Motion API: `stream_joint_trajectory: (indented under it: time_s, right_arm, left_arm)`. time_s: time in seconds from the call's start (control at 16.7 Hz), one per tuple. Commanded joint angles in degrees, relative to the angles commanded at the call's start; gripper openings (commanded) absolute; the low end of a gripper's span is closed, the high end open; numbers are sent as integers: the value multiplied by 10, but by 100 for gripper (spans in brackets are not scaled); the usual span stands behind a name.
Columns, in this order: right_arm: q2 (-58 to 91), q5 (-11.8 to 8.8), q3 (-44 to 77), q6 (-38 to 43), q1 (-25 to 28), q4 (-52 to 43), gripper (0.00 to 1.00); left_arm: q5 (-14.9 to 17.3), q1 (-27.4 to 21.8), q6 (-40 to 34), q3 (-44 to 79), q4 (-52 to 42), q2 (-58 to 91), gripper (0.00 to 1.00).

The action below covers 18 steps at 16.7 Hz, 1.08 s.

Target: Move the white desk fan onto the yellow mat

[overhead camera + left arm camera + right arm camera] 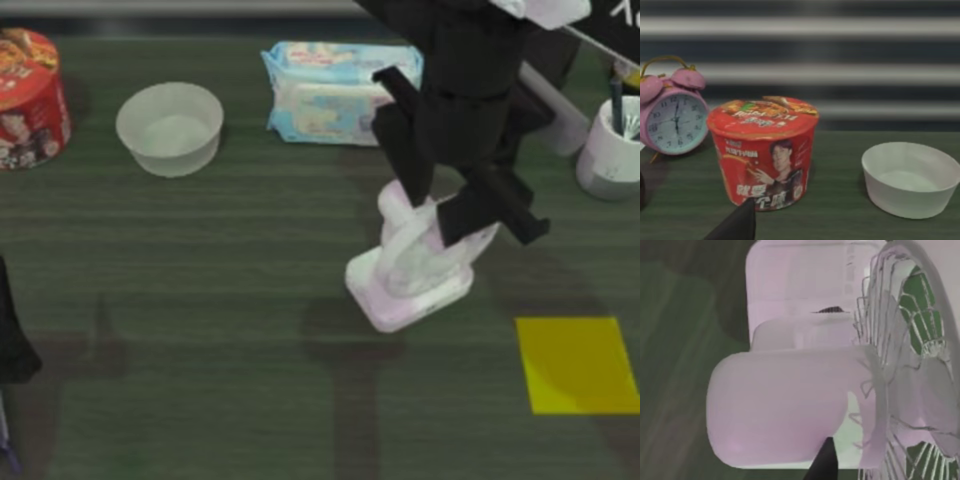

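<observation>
Both fingers of your right gripper point(465, 190) straddle the white desk fan point(410, 275) (mid-table, upright) — closed, gripping it. Carry it toward the yellow mat point(577, 365) at four o'clock.

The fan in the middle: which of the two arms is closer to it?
The right one. Its tool hangs directly over the fan, fingers on either side of it. The left arm sits parked at the table's far left edge, its tool near the red noodle cup.
</observation>
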Motion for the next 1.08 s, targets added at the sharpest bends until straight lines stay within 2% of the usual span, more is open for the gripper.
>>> stream_joint_trajectory:
  time_s: [0.42,0.6,1.08]
  right_arm:
    - [-184,-5,-268,77,-125,53,0]
    - [-241,-6,-336,102,-164,68,0]
    - [-252,-7,-360,108,-172,81,0]
  left_arm:
    - [0,0,0,0,0,0,100]
    - [0,0,0,0,0,0,100]
    - [0,0,0,0,0,0,100]
